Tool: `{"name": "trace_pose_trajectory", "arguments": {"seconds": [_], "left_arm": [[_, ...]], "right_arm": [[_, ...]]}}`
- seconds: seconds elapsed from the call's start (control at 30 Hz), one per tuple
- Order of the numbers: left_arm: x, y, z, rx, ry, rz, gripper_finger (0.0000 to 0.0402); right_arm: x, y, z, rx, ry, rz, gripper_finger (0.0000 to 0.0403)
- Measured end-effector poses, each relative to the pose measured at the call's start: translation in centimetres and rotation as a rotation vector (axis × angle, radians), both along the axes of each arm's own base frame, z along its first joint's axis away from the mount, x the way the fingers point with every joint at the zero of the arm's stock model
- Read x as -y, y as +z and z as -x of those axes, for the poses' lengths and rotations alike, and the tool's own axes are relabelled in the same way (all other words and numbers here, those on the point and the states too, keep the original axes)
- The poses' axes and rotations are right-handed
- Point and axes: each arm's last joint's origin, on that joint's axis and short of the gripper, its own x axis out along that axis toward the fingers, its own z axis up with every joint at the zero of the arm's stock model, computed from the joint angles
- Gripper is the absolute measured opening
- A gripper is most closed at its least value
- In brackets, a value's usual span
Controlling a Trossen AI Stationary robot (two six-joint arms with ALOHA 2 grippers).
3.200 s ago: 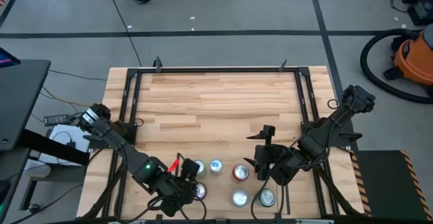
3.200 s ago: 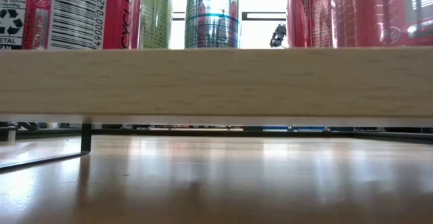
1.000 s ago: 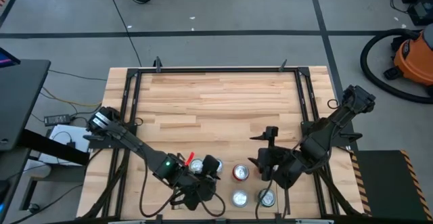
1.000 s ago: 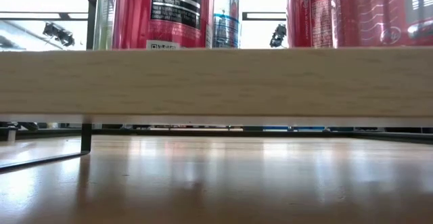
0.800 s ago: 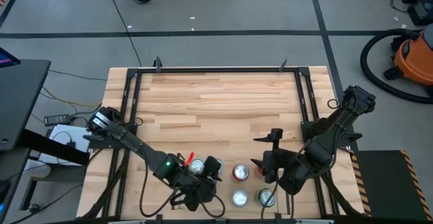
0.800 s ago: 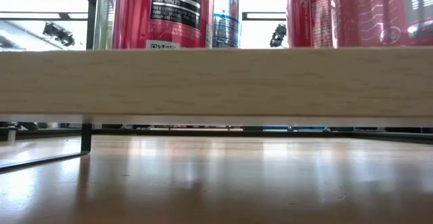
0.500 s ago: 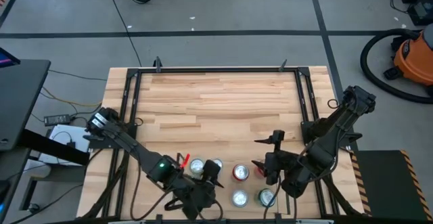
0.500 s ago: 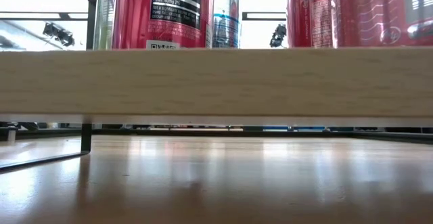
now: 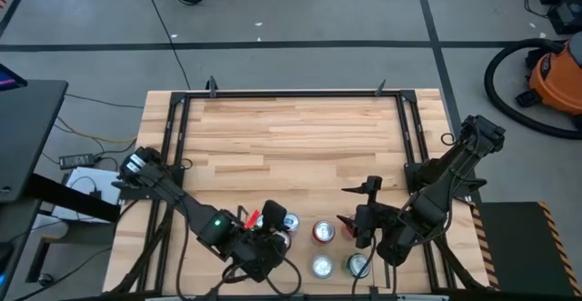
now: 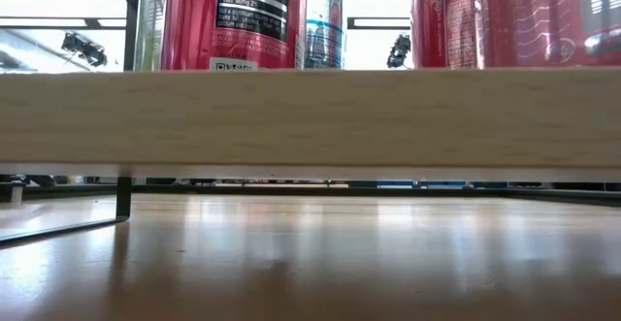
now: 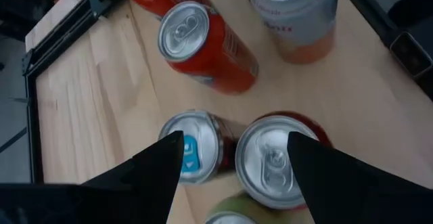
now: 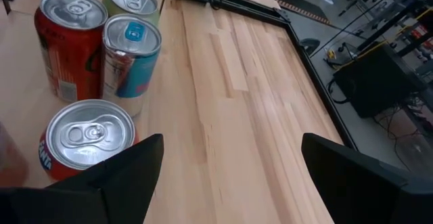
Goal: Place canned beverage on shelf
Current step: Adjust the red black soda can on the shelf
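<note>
Left gripper (image 11: 230,176): seen low over the cans at the near edge of the counter (image 9: 291,137). Its fingers are spread apart, and nothing is held between them. A red can (image 11: 277,160) and a blue-tab can (image 11: 193,146) are seen just under it.

Right gripper (image 12: 226,176): held near the cans on the right side. Its fingers are spread wide, and nothing is held.

Red can: stood upright, touching the blue-tab can at its side. In the low view a red can (image 10: 228,20) is seen standing on the shelf board.

Other cans: an orange can (image 11: 206,48) is stood near the two, and a silver can (image 11: 294,14) is stood farther off. A green can (image 11: 230,214) is partly seen next to the red one.

Shelf (image 10: 310,117): seen in the low view as a light wood board with a thin black rod (image 10: 124,197) under it. Cans are stood in a row on top of it.

Vacuum (image 9: 555,74): an orange one is seen on the floor, well apart from the counter.
</note>
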Motion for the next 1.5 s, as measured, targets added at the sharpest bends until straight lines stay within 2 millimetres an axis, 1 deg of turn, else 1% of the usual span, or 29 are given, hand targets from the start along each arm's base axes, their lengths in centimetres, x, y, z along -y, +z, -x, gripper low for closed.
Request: {"name": "trace_pose_trajectory", "arguments": {"seconds": [0.27,0.4,0.63,0.93,1.0,1.1,1.17,1.23,1.37,1.43,1.5], "left_arm": [[0.1,-0.8,-0.3,-0.039,-0.013,0.008,0.0274],[0.1,-1.5,-0.7,-0.076,-0.019,0.016,0.0274],[0.0,-1.6,-1.1,-0.069,0.002,0.053,0.0274],[0.4,-1.2,-1.6,-0.014,-0.009,0.114,0.0274],[0.4,-0.5,-1.6,-0.002,-0.01,0.122,0.0274],[0.4,1.3,-1.7,0.037,0.021,0.2,0.0274],[0.5,2.0,-1.5,0.002,0.019,0.278,0.0274],[0.5,2.1,-1.2,-0.044,0.037,0.334,0.0274],[0.1,1.0,-0.5,-0.136,0.15,0.358,0.0274],[-0.3,0.6,-0.5,-0.159,0.209,0.375,0.0274],[-0.5,0.4,-0.7,-0.173,0.231,0.402,0.0274]], "right_arm": [[-0.1,0.1,-0.1,0.004,0.013,0.01,0.0362],[-0.1,0.1,-0.1,-0.005,0.026,0.035,0.0361],[0.0,0.1,-0.1,-0.028,0.049,0.083,0.0362],[0.1,-0.1,0.1,-0.057,0.058,0.118,0.0361],[0.2,-0.1,0.1,-0.055,0.053,0.128,0.0361],[0.3,-0.1,0.2,-0.053,0.044,0.135,0.0361],[0.3,-0.1,0.2,-0.06,0.041,0.139,0.0361],[0.4,-0.1,0.3,-0.06,0.036,0.135,0.0361],[0.4,-0.1,0.3,-0.059,0.035,0.134,0.0361],[0.4,-0.1,0.2,-0.057,0.03,0.129,0.0361],[0.4,-0.1,0.2,-0.055,0.029,0.127,0.0361]]}}
